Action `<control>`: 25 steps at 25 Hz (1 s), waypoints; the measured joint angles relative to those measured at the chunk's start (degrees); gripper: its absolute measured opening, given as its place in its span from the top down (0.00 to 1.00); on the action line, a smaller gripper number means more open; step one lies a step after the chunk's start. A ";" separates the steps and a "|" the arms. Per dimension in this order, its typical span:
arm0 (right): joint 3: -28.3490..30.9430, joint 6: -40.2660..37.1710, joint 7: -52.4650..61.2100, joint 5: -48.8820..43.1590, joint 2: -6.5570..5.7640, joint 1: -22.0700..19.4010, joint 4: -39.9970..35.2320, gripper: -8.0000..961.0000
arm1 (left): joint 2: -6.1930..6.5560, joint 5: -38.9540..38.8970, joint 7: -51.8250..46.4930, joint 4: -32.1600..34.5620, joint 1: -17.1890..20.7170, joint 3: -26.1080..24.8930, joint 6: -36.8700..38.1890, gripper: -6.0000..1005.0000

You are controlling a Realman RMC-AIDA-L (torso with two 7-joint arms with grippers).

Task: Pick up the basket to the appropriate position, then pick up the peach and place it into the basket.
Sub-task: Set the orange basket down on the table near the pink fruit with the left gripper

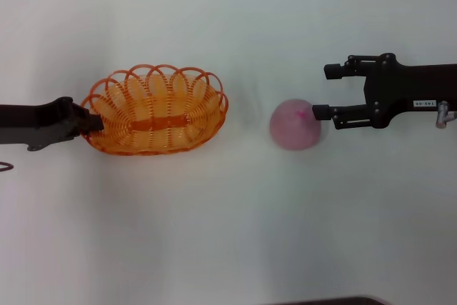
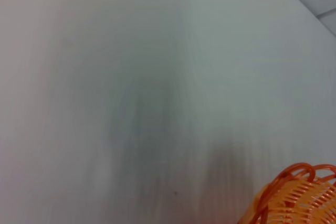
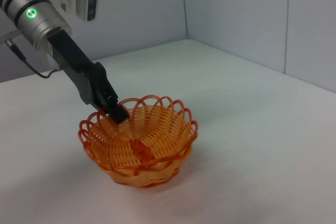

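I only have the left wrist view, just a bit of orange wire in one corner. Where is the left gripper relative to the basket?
Observer: The left gripper is at the basket rim, on the end away from the peach; its fingers look closed on the wire.
Operator: Is the peach in yet?
Observer: No. The peach sits on the table, apart from the basket, toward the robot's right.
Operator: And the right arm?
Observer: The right gripper is open beside the peach, one finger over its edge, not closed on it.
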 joint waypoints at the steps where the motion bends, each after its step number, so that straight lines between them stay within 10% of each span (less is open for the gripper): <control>1: 0.00 0.00 0.00 0.00 0.00 0.03 0.00 0.14 | 0.00 -0.02 0.00 -0.03 0.03 -0.03 0.00 0.93; 17: 0.06 0.23 0.06 0.00 0.00 0.38 0.00 0.14 | 0.46 -2.99 0.87 0.34 1.68 -0.61 0.47 0.86; 25: 0.09 0.49 0.08 0.00 0.00 0.68 0.00 0.14 | 0.57 -4.52 2.26 0.06 1.94 -2.20 2.56 0.60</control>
